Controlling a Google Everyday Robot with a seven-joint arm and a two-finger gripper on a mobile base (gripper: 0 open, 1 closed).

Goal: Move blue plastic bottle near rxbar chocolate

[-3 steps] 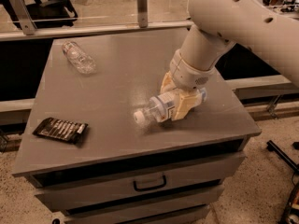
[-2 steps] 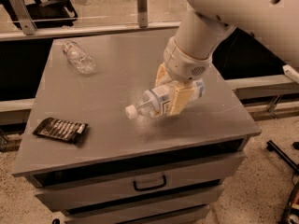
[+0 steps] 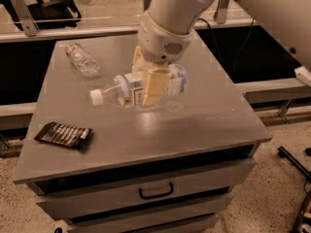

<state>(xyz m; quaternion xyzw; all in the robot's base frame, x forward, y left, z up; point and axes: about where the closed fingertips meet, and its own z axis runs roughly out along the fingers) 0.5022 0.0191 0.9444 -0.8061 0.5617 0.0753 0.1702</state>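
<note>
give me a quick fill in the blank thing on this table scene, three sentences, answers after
1. The cream gripper, above the middle of the grey table, has its jaws shut on the clear plastic bottle with a blue-and-white label, whose cap is ____.
2. The flat black bar wrapper lies near the table's front-____ corner, as pictured.
3. Counting the small clear label-less bottle, ____ bottles are in view.
Missing words: white; left; two.

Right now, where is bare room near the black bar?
Free: table right of the rxbar chocolate along the front edge, and the right side. Crowded: centre, where the gripper holds the blue plastic bottle; clear bottle back left.
</note>
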